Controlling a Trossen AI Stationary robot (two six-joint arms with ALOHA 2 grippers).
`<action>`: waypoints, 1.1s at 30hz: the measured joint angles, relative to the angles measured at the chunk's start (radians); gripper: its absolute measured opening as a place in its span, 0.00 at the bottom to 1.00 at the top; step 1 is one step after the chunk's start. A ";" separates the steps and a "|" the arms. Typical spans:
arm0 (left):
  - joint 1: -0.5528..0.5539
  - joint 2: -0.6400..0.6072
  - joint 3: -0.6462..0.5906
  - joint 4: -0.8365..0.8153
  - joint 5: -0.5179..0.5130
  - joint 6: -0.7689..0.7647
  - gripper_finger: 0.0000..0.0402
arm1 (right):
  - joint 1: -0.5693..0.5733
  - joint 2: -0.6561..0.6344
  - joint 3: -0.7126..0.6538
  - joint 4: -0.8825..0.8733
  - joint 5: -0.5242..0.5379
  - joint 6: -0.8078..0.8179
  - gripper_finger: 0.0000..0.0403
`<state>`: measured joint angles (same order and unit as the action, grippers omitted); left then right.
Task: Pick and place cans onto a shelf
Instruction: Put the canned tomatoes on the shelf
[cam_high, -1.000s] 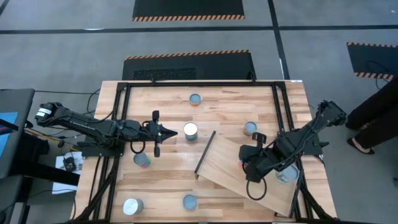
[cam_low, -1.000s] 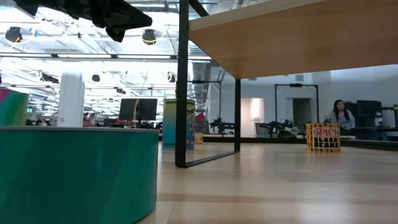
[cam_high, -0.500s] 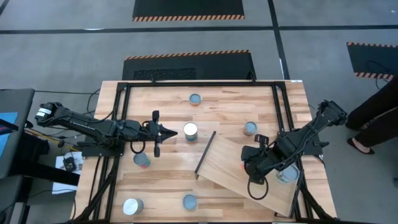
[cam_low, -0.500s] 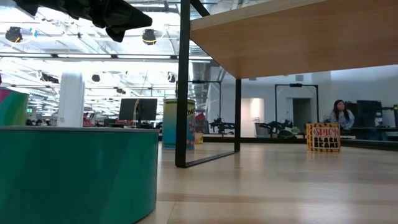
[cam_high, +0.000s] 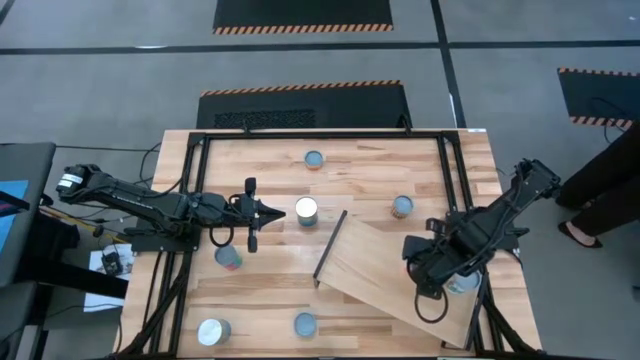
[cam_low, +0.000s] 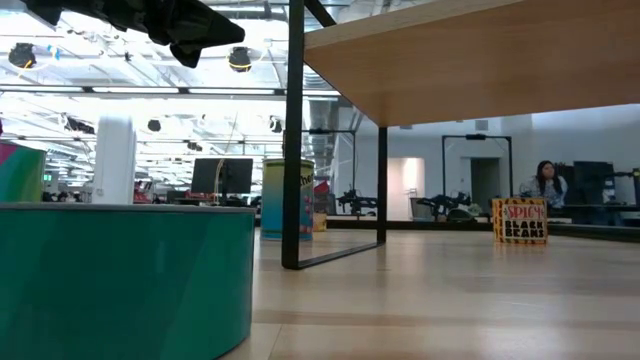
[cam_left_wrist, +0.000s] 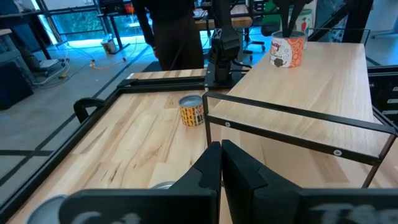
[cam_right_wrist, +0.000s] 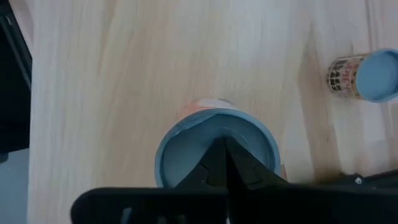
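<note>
Rightward along the shelf (cam_high: 365, 262) went the closed, empty right hand (cam_high: 427, 295), above a bluish-topped, perhaps orange-labelled can (cam_right_wrist: 216, 149).

Teal can (cam_low: 120, 280) cut off by low view's left and bottom edges, shelf (cam_low: 480, 60) cropped at top and right, distant person (cam_low: 545, 182) too small to make out, can (cam_right_wrist: 216, 149) partly hidden behind right wrist fingers.

The right gripper (cam_high: 428, 292) slid across the shelf (cam_high: 370, 270) toward the table's right front corner, away from the shelf's dark edge. It ended right above a bluish-topped can (cam_right_wrist: 216, 151), with its fingers pressed together.
</note>
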<state>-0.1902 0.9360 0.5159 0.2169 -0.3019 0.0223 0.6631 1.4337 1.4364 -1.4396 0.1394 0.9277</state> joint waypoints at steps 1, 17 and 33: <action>0.000 0.000 0.000 0.000 0.000 0.000 0.00 | 0.003 0.000 0.000 0.000 0.000 0.002 0.02; 0.000 0.000 0.000 0.000 0.000 0.000 0.00 | 0.006 -0.001 0.001 -0.007 -0.018 0.016 0.01; 0.000 0.000 0.000 0.000 0.000 0.000 0.00 | 0.006 -0.001 0.002 -0.042 -0.015 0.010 0.03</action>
<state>-0.1902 0.9360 0.5159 0.2169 -0.3019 0.0223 0.6693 1.4322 1.4384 -1.4815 0.1246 0.9375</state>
